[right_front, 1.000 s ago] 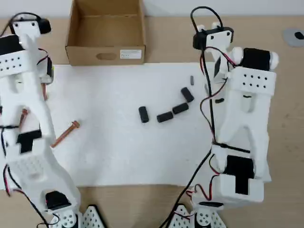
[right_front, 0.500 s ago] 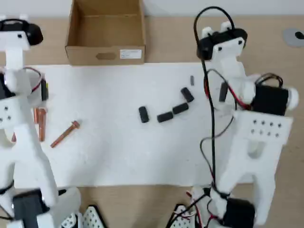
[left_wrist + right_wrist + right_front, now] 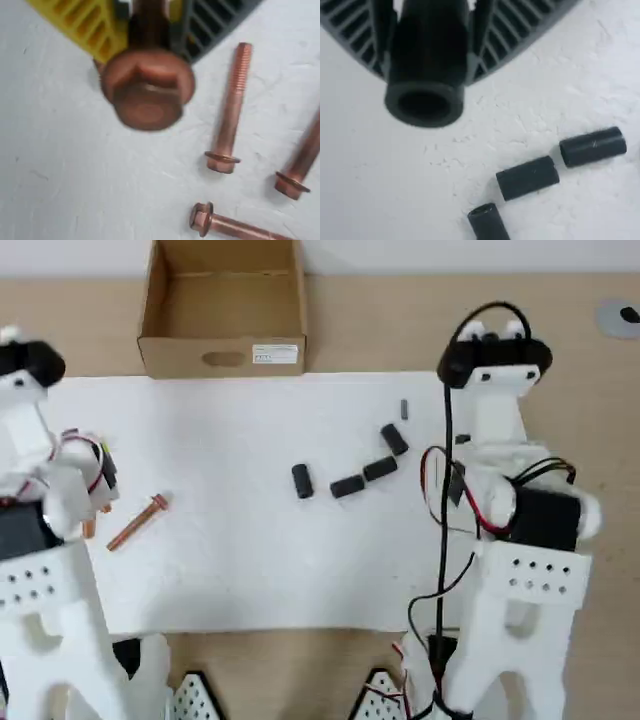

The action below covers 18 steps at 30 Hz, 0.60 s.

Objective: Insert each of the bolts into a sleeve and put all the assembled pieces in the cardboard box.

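Note:
My left gripper (image 3: pixel 147 20) is shut on a copper bolt (image 3: pixel 147 90) whose flanged head faces the camera, held above the white mat. Three loose bolts (image 3: pixel 230 107) lie on the mat below it. My right gripper (image 3: pixel 427 30) is shut on a black sleeve (image 3: pixel 425 80) with its open bore toward the camera. Three loose sleeves (image 3: pixel 527 177) lie beneath it. In the high view the left arm (image 3: pixel 40 500) stands at the mat's left edge and the right arm (image 3: pixel 500 470) at its right edge. The open cardboard box (image 3: pixel 222 340) sits at the back.
Several black sleeves (image 3: pixel 347 485) lie in a cluster right of the mat's (image 3: pixel 240 570) middle. One bolt (image 3: pixel 138 523) lies apart at the left. A small dark piece (image 3: pixel 404 410) rests near the right arm. Bare wooden table surrounds the mat.
Both arms have drawn back from the far side toward the table's front edge. The loose sleeves and the lone bolt have not moved.

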{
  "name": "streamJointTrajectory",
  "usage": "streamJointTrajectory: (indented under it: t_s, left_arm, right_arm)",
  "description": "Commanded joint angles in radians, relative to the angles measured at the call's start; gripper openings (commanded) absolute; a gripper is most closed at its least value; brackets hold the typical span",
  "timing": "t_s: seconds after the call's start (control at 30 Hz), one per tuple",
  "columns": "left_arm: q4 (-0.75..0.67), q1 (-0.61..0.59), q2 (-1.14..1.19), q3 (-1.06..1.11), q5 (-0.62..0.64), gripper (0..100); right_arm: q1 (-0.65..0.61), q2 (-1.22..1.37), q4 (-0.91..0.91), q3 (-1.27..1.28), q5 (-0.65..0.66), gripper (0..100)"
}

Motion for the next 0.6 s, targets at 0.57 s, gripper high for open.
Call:
streamJointTrajectory:
  t_s: [0.57]
  left_arm:
    - [-0.293, 0.069, -0.302, 0.4, 0.396, 0]
  right_arm:
    - [-0.317, -0.18, -0.477, 0.461, -0.075, 0.9]
